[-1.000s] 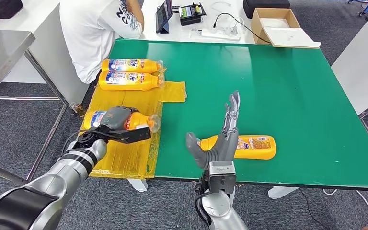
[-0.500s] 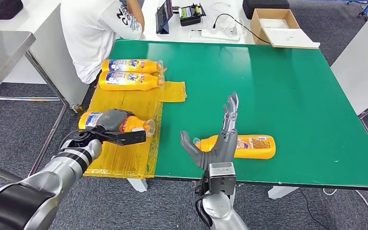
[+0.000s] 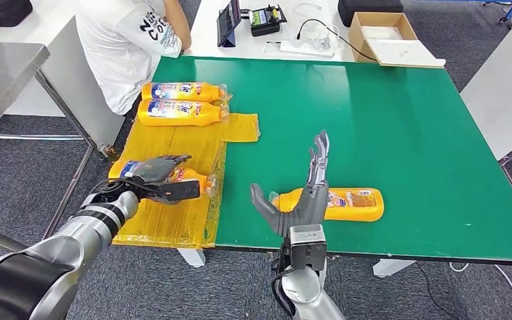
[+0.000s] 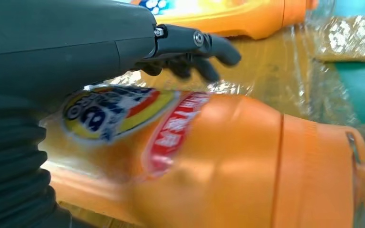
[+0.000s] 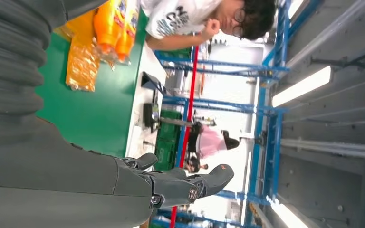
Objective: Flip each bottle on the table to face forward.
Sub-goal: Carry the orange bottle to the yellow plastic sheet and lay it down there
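An orange bottle (image 3: 190, 177) (image 4: 228, 156) lies on its side on the yellow film (image 3: 173, 217) at the table's left front, cap toward the right. My left hand (image 3: 155, 177) (image 4: 76, 52) hovers over its label end, fingers (image 4: 204, 42) stretched out and lifted clear of it. A second orange bottle (image 3: 350, 203) lies on the green table (image 3: 387, 120) near the front edge. My right hand (image 3: 305, 200) (image 5: 123, 190) stands open and upright at that bottle's cap end, touching nothing I can make out. Two more orange bottles (image 3: 181, 91) (image 3: 177, 112) lie side by side at the film's far end.
A person in a white shirt (image 3: 130, 40) sits at the table's far left corner, close to the two far bottles. Behind the green table a white table carries a tablet (image 3: 228, 23), a power strip (image 3: 300, 47) and a cardboard box (image 3: 381, 33). A grey metal table (image 3: 3, 73) stands at the left.
My left hand has opened, and its fingers have come off the bottle. The right hand's thumb has spread a little; otherwise it stays put.
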